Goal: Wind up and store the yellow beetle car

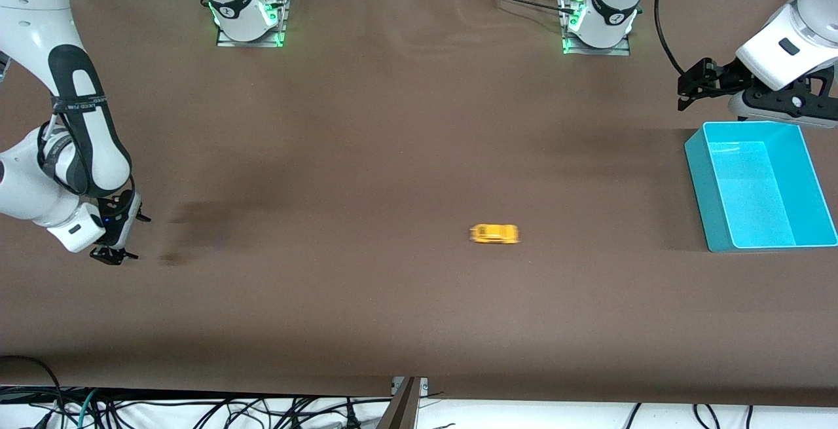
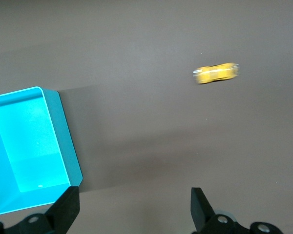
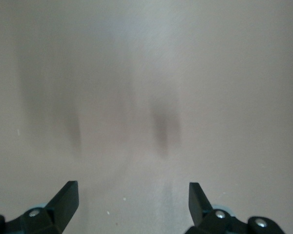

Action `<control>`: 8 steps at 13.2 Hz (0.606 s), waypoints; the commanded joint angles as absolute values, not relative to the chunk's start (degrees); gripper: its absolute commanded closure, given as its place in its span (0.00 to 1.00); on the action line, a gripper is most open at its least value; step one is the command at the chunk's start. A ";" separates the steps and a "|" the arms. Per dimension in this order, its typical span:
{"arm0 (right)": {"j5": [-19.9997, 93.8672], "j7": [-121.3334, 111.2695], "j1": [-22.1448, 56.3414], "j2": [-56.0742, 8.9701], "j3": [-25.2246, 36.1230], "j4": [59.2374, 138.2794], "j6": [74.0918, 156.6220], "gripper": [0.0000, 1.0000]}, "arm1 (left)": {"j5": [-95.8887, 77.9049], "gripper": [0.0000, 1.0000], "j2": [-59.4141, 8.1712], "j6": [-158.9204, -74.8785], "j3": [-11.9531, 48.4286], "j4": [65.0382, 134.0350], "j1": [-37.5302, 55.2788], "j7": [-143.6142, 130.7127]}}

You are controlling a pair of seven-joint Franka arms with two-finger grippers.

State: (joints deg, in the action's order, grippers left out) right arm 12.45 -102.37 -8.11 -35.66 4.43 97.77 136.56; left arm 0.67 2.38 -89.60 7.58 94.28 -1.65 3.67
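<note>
The yellow beetle car [image 1: 495, 234] stands on the brown table, smeared by motion blur, between the two arms' ends and nearer the turquoise bin [image 1: 759, 183]. It also shows in the left wrist view [image 2: 216, 73], far from the fingers. My left gripper [image 1: 687, 92] is open and empty, in the air above the table beside the bin's rim at the left arm's end. My right gripper [image 1: 124, 238] is open and empty, low over the bare table at the right arm's end. The right wrist view shows only bare table between the fingertips [image 3: 68, 192].
The turquoise bin [image 2: 24, 146] is empty. The two arm bases [image 1: 249, 13] stand along the table's edge farthest from the camera. Cables hang below the table's near edge [image 1: 419, 393].
</note>
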 commanded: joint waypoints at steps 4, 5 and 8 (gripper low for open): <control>12.48 -74.94 -4.14 -31.91 4.39 96.68 127.38 0.00 | 0.00 0.00 1.58 -88.77 7.82 93.60 -2.81 4.31; 12.31 -69.49 -3.00 -31.12 4.48 96.68 125.87 0.00 | 0.00 0.00 1.50 -88.77 7.82 93.60 -2.81 4.22; 10.21 -54.02 0.08 -29.36 4.57 96.33 122.27 0.00 | -0.17 0.00 1.05 -88.77 7.73 93.60 -3.51 4.22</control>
